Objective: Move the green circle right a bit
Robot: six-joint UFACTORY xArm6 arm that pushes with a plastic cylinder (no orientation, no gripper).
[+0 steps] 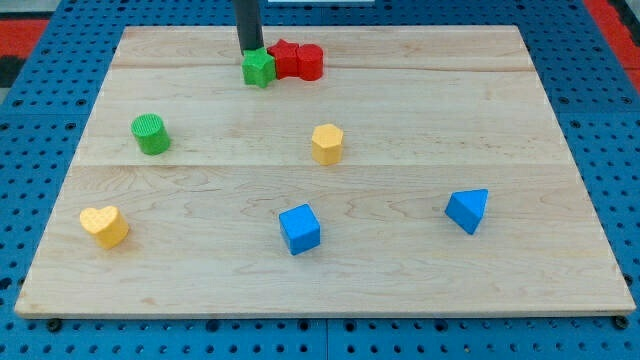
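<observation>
The green circle [151,134] is a short green cylinder standing on the wooden board [420,100] at the view's left, about mid-height. My tip [249,49] is at the view's top, just behind a green star block [259,68] and touching or nearly touching it. The tip is far from the green circle, up and to the right of it.
Two red blocks [298,60] sit pressed against the green star's right side. A yellow hexagon [327,143] is near the centre, a yellow heart [104,226] at bottom left, a blue cube [299,229] at bottom centre, a blue triangle [468,210] at right.
</observation>
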